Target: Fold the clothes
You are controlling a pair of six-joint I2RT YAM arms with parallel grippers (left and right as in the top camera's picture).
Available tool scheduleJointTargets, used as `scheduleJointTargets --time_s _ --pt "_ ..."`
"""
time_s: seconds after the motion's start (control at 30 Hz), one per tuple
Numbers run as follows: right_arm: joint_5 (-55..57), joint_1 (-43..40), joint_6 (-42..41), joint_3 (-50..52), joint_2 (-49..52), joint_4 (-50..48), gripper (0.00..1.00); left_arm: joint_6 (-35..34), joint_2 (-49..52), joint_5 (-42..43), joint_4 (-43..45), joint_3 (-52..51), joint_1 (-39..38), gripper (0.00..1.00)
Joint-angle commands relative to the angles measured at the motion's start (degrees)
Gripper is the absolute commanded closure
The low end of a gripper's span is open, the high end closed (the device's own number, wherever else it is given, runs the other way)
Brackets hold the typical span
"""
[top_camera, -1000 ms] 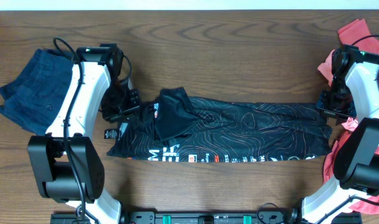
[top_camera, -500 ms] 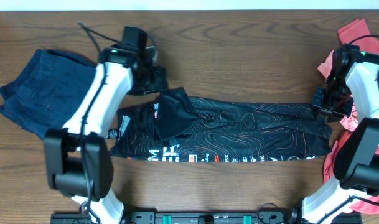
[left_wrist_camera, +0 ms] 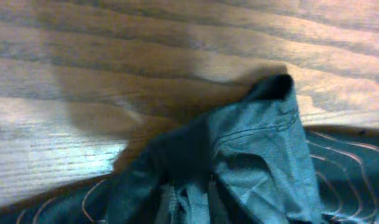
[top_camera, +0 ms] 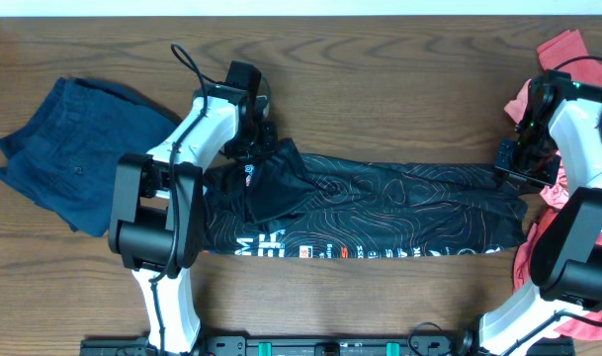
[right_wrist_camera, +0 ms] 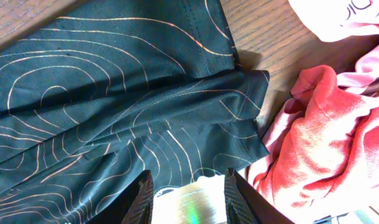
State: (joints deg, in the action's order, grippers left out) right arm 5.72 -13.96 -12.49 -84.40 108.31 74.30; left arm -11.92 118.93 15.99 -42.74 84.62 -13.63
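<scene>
So, where's the black jersey (top_camera: 399, 208) from your seat?

I see it spread flat in a long strip across the middle of the table (top_camera: 380, 69). The thin orange contour lines face up, and the lettering runs along its near edge. One flap is folded back on itself toward its left end.

And the left gripper (top_camera: 259, 138)?

It sits at the jersey's far edge, right at the tip of that folded flap. My left wrist camera gives me only bunched dark cloth against the wood, with both fingertips blurred at the bottom edge of the picture. I cannot tell whether those jaws are closed or parted, or whether they have any fabric.

The right gripper (right_wrist_camera: 188, 180)?

It hovers at the jersey's right end, over the hem corner. Both fingers (right_wrist_camera: 139, 199) show in my right wrist view, standing apart with a clear gap. I see no cloth pinched between them.

What else lies near the jersey?

The navy trousers (top_camera: 63, 148) lie crumpled well to its left, apart from it. The pink and red shirts (top_camera: 562, 49) are heaped just beyond its right end, and one pink fold lies right against the hem corner.
</scene>
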Motion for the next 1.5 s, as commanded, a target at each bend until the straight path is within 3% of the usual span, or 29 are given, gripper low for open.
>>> scheduleJointTargets --time_s 0.0,0.07,0.27,0.4,0.67,0.93,1.17,1.47 --pt "-0.4 -0.6 0.8 -0.2 -1.0 -0.2 0.64 0.3 -1.0 -0.2 0.1 -0.3 -0.2 0.88" --pt "-0.4 -0.6 0.8 -0.2 -1.0 -0.2 0.64 0.7 -1.5 -0.2 0.1 -0.3 -0.2 0.94" --pt "-0.3 -0.6 0.8 -0.2 -1.0 -0.2 0.64 1.2 -4.9 -0.2 -1.0 -0.3 0.3 0.94" --pt "0.3 -0.6 0.8 -0.2 -1.0 -0.2 0.64 1.4 -12.6 -0.1 -4.0 -0.3 2.1 0.94" --pt "0.3 -0.6 0.8 -0.2 -1.0 -0.4 0.64 1.4 -29.5 3.0 -16.8 -0.3 2.3 0.94" --pt "0.3 -0.6 0.8 -0.2 -1.0 -0.4 0.64 0.9 -32.1 3.1 -30.5 -0.5 -2.2 0.94" --pt "0.5 -0.6 0.8 -0.2 -1.0 0.6 0.64 0.9 -32.1 3.1 -29.2 -2.0 -9.5 0.94" --pt "2.1 -0.7 0.8 2.5 -1.0 0.7 0.62 -3.4 -31.6 3.1 -20.4 -6.0 -16.2 0.94"
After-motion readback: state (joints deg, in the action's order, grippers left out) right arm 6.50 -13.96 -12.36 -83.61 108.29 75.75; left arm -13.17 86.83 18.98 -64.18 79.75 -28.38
